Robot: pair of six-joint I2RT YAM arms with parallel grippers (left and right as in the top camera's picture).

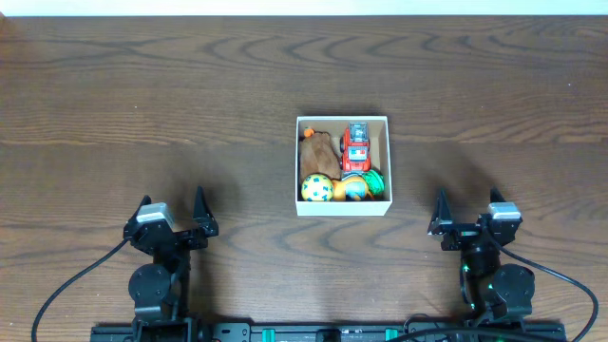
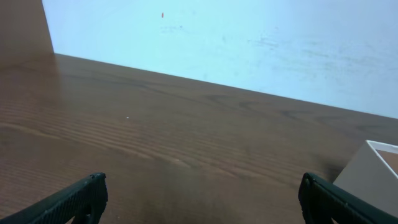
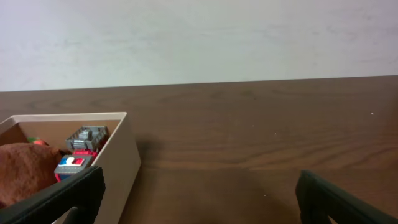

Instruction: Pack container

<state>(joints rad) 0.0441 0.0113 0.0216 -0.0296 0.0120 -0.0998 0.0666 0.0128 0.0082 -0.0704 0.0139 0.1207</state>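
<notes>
The white cardboard container [image 1: 295,163] sits at the table's middle. It holds a brown plush toy [image 1: 319,152], a red toy truck [image 1: 356,145], a yellow dotted ball [image 1: 316,188] and a green and orange toy [image 1: 361,184]. My left gripper [image 1: 173,215] is open and empty near the front left, well apart from the box. My right gripper [image 1: 465,215] is open and empty at the front right. The right wrist view shows the container wall [image 3: 118,158], the plush [image 3: 25,171] and the truck [image 3: 78,155]. The left wrist view shows a box corner [image 2: 373,171].
The dark wood table [image 1: 142,104] spreads all round the box. A pale wall [image 3: 199,37] rises behind the table's far edge. Black cables trail from both grippers at the front edge.
</notes>
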